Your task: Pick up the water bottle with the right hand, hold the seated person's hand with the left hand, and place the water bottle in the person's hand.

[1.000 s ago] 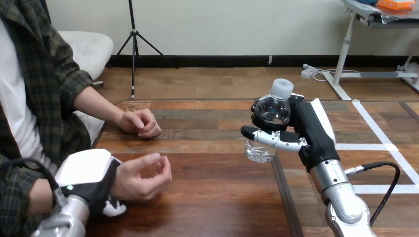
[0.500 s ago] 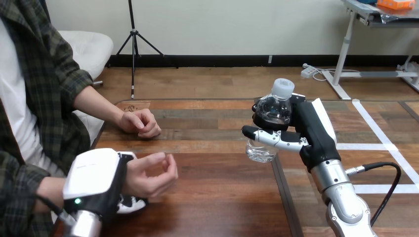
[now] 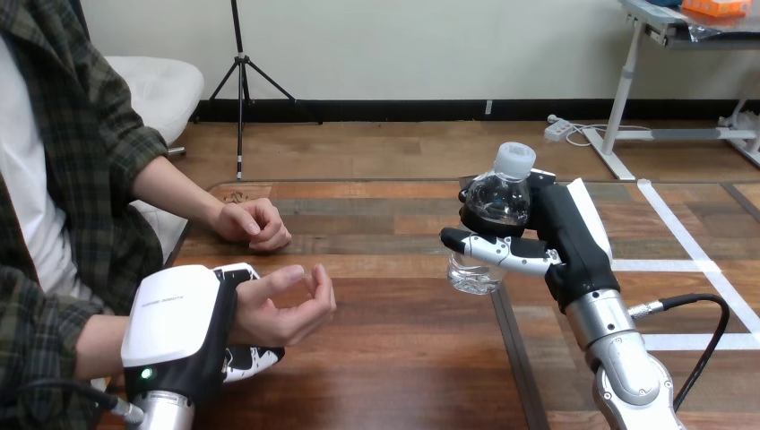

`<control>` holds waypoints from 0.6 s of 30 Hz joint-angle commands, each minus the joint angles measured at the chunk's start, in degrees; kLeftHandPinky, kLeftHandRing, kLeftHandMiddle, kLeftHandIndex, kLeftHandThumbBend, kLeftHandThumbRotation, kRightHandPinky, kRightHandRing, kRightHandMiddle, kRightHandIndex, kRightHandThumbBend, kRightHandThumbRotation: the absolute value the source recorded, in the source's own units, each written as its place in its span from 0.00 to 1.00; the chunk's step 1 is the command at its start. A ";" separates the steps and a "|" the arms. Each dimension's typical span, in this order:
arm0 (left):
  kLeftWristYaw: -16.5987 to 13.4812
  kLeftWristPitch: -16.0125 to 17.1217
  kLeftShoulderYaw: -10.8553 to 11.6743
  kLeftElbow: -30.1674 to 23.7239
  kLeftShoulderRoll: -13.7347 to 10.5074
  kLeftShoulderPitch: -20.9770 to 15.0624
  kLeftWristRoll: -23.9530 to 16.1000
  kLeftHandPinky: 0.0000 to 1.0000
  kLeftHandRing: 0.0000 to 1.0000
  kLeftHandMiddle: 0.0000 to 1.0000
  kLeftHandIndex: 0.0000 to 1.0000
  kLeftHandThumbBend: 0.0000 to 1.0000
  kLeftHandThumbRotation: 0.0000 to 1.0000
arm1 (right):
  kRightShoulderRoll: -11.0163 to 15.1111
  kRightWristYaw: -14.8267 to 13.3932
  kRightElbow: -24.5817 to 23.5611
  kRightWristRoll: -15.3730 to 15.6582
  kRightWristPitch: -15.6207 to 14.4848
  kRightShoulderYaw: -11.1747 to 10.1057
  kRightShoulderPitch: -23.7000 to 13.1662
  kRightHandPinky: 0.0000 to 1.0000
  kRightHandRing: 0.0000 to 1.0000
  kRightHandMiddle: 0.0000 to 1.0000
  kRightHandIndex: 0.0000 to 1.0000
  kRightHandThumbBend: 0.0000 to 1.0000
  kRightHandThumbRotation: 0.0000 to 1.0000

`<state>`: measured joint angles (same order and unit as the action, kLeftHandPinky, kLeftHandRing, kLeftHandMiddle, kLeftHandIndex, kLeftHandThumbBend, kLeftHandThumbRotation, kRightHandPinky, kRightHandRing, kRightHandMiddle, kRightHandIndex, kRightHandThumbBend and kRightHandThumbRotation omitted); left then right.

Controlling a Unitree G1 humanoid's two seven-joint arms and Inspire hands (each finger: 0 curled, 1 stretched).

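Note:
A clear water bottle [image 3: 493, 204] with a white cap is held upright above the table, right of centre. My right hand [image 3: 547, 235] is shut on it, thumb across its front and fingers behind. At the lower left my left hand [image 3: 184, 327] is wrapped round the person's wrist, with its white-shelled back facing up and fingertips [image 3: 251, 358] showing beneath. The person's near hand [image 3: 287, 309] is palm up with loosely curled fingers, roughly a hand's width left of the bottle. The person's far hand [image 3: 253, 222] rests as a loose fist on the table.
The wooden table [image 3: 403, 358] has a dark seam running down its middle right. White tape lines [image 3: 690, 242] mark the surface at the far right, beside my right forearm.
My left hand has carried the person's near hand rightward and a little forward, toward the bottle. The right hand and the bottle have stayed almost still.

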<state>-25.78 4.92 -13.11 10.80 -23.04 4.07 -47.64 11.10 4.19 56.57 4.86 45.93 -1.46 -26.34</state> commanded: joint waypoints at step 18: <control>-4.80 4.31 -1.71 2.87 2.19 -2.43 0.70 0.36 0.39 0.43 0.48 0.75 0.00 | 0.21 -0.24 -2.69 -1.07 1.19 -0.94 -4.44 0.37 0.42 0.47 0.49 0.69 0.00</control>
<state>-30.53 7.35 -13.13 13.32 -22.12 4.04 -47.62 11.16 4.15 56.57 4.88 45.93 -1.46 -26.34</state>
